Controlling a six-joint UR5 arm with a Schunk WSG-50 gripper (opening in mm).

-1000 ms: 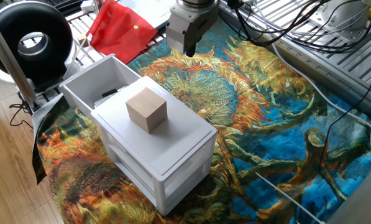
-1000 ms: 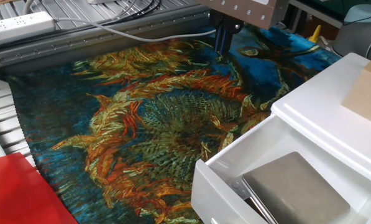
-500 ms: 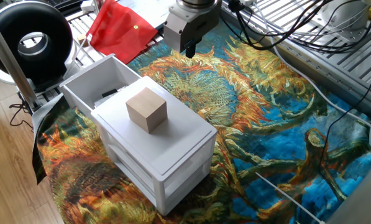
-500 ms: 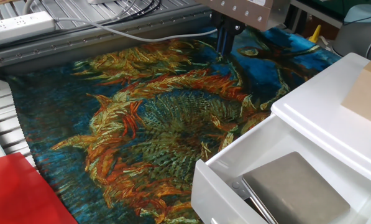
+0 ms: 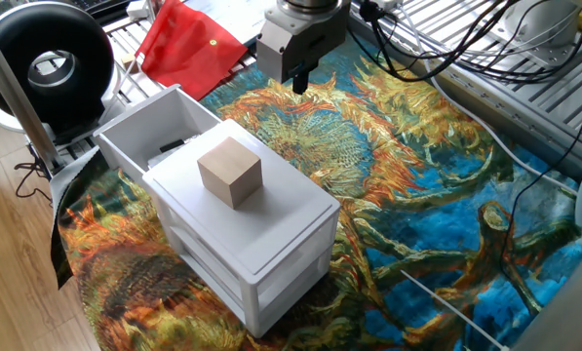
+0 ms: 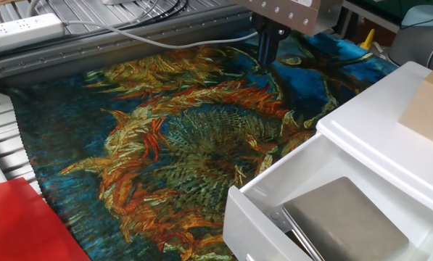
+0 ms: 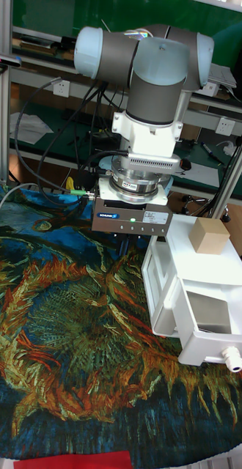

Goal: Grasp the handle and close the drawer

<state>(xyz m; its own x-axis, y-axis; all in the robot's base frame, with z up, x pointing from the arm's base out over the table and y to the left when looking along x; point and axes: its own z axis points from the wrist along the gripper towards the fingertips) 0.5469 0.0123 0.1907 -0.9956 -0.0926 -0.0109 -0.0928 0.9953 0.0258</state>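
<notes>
The small white cabinet (image 5: 256, 229) stands on the patterned cloth. Its top drawer (image 5: 139, 109) is pulled out. A flat grey object (image 6: 343, 217) lies inside the drawer (image 6: 252, 217). The white knob handle (image 7: 232, 357) shows on the drawer front (image 7: 209, 341) in the tall view. It is hidden in the two other views. A tan wooden cube (image 5: 230, 171) sits on the cabinet top. My gripper (image 5: 297, 78) hangs above the cloth, apart from the drawer, fingers (image 6: 268, 45) pressed together and holding nothing.
A red cloth (image 5: 188, 44) and a black ring-shaped device (image 5: 52, 63) lie beyond the open drawer. Cables (image 5: 446, 39) run along the metal rails behind the cloth. A white power strip (image 6: 20, 29) sits at the table's edge. The cabinet's lower drawers (image 5: 271, 283) are shut.
My gripper has shifted slightly sideways above the cloth. The drawer and the cube have not moved.
</notes>
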